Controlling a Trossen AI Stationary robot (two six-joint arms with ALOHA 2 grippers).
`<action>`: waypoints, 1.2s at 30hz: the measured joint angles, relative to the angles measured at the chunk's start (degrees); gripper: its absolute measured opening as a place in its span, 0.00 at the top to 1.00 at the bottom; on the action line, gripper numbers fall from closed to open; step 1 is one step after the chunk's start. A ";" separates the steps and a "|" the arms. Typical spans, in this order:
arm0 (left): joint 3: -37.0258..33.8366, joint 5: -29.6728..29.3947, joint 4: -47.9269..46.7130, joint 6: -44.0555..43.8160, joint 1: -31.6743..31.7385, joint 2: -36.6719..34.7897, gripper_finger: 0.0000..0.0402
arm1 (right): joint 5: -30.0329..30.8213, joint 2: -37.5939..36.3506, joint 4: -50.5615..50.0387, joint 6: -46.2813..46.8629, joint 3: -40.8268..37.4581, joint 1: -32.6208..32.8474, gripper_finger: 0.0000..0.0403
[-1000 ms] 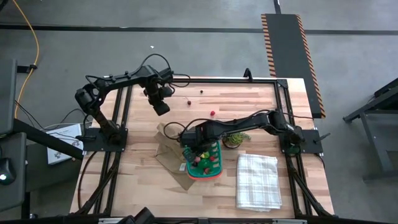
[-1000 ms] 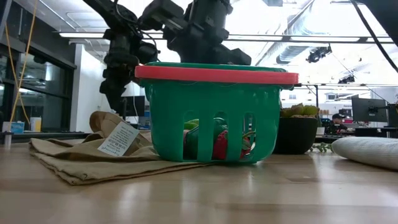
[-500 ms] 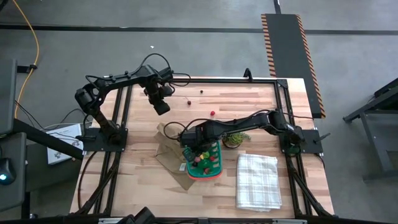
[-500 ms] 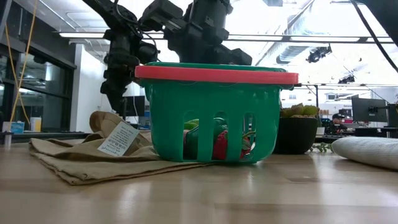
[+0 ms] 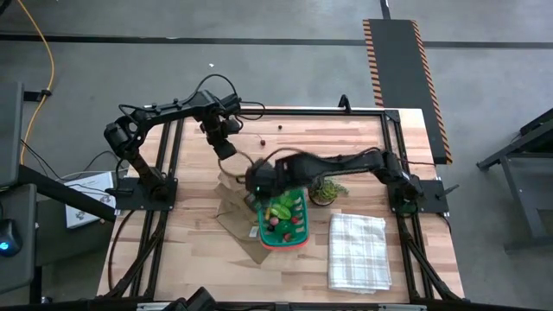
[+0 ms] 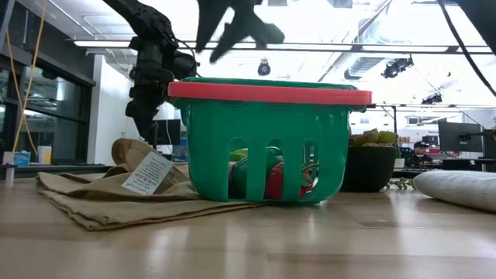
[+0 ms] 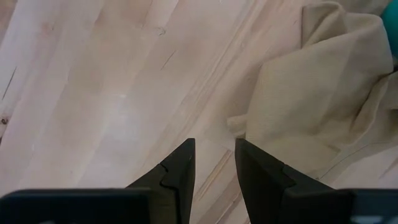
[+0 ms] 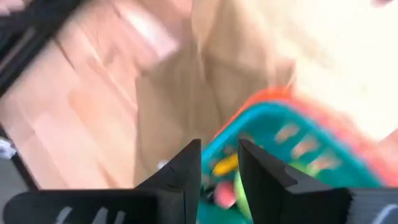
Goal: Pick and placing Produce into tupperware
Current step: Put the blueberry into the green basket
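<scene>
So the right pincer (image 5: 257, 181) is hanging over the back edge of the teal slotted plastic basket with the orange rim (image 5: 301, 243), fingers a little apart with nothing between them. Looks to me like a piece just got dropped in and it's off to get another. Plenty of toy produce (image 5: 283, 216) already sits in the basket below that pincer: green bits, red ones, a yellow piece.

Next move is probably a reach across the wooden table (image 5: 199, 259) to the loose stuff well beyond it: a small red ball (image 5: 295, 158) and two dark berries (image 5: 262, 136) further out.

The left pincer (image 7: 214, 165) waits off past the crumpled brown cloth, fingers slightly apart too, empty. That cloth lies right beside the basket, and a spiky green potted plant (image 5: 326, 192) crowds the other side, so the swing out needs some height. White checked cloth (image 5: 358, 250) is out of the way.
</scene>
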 joint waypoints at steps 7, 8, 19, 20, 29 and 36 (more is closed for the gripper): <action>0.02 -0.01 -0.01 0.42 0.00 0.00 0.75 | 1.73 -2.24 -9.14 -8.19 5.75 -4.16 0.76; 0.02 0.00 -0.05 0.42 0.00 0.00 0.75 | 1.67 -2.99 -10.73 -8.97 4.57 -4.97 0.76; 0.02 0.00 0.60 0.42 0.00 0.00 0.75 | -1.86 -5.35 -21.97 -23.51 2.09 -13.27 0.76; 0.02 0.00 0.89 0.46 0.00 0.00 0.75 | -1.96 -5.35 -21.89 -25.10 2.09 -14.15 0.76; 0.02 -0.01 3.07 4.64 -0.04 0.00 0.75 | -7.51 -5.33 -20.75 -49.86 2.09 -21.99 0.76; 0.02 0.00 5.36 13.45 -0.16 0.00 0.75 | -13.04 -5.33 -17.24 -65.05 2.09 -27.25 0.76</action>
